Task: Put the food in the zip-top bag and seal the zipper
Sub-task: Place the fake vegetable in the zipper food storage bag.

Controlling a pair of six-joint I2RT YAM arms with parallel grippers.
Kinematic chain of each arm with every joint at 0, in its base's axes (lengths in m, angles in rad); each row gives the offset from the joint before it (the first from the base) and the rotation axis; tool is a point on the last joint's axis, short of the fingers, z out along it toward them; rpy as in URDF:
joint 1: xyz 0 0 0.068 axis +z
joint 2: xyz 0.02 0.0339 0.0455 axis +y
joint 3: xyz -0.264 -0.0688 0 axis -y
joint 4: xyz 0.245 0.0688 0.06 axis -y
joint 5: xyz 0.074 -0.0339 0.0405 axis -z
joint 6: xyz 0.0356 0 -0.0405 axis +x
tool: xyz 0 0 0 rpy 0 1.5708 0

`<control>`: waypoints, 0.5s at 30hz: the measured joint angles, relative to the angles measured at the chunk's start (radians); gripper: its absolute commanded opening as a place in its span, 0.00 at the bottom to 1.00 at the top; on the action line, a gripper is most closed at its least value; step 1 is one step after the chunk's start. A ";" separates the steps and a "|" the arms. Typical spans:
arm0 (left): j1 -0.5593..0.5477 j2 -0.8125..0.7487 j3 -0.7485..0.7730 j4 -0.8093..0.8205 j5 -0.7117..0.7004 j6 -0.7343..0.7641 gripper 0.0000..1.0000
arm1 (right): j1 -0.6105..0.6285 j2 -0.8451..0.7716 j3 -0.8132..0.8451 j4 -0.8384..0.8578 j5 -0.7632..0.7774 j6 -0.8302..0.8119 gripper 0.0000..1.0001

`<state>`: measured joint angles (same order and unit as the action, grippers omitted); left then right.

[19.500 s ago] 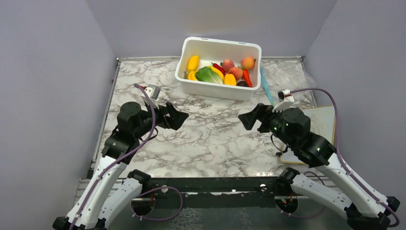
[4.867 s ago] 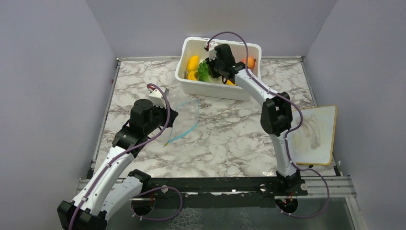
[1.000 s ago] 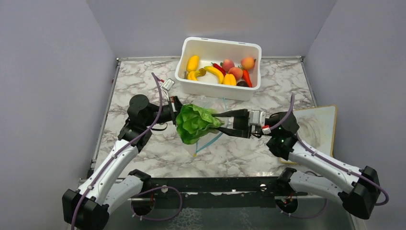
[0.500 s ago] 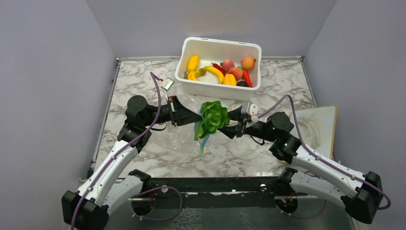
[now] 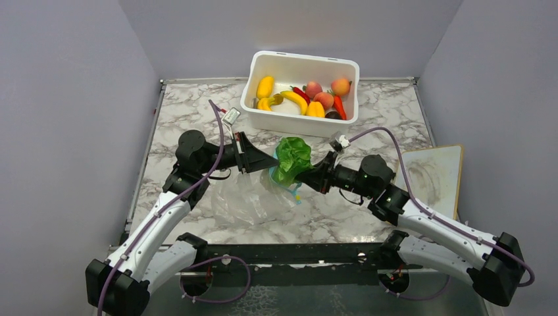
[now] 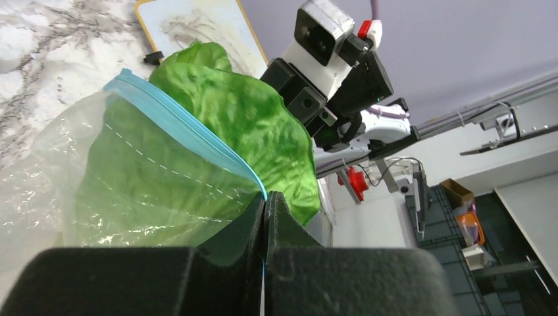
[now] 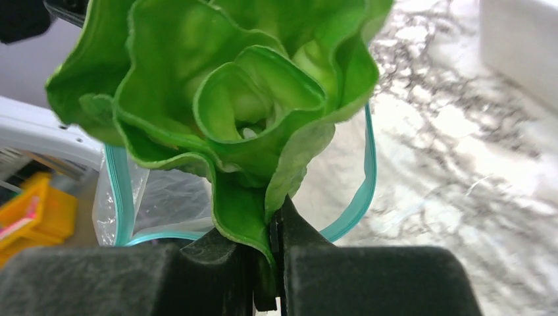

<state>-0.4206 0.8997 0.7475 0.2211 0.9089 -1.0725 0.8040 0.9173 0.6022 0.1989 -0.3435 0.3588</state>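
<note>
Right gripper [image 7: 273,227] pinching lettuce [image 7: 250,99], half inside bag [image 6: 59,171]

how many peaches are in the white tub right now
3, all in the white tub: one peach near the middle, a second just in front of it, a third by the right wall. More could be hidden under other food.

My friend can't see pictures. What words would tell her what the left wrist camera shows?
A green lettuce sits partly inside a clear bag, poking out past its light-blue zipper. The left hand, at the bottom, is shut on the bag's rim. The right arm is behind the lettuce, above a marble table.
</note>
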 measured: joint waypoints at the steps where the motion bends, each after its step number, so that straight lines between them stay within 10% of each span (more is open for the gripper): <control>1: 0.000 0.003 -0.002 -0.006 -0.010 0.005 0.00 | 0.000 -0.010 -0.026 0.024 0.003 0.046 0.06; 15: 0.000 0.000 -0.015 0.024 -0.093 -0.041 0.00 | 0.000 0.033 -0.064 0.122 0.067 0.379 0.02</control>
<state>-0.4210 0.8997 0.7326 0.2451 0.8162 -1.1137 0.8040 0.9501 0.5381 0.3210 -0.2764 0.7376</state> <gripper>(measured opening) 0.015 0.067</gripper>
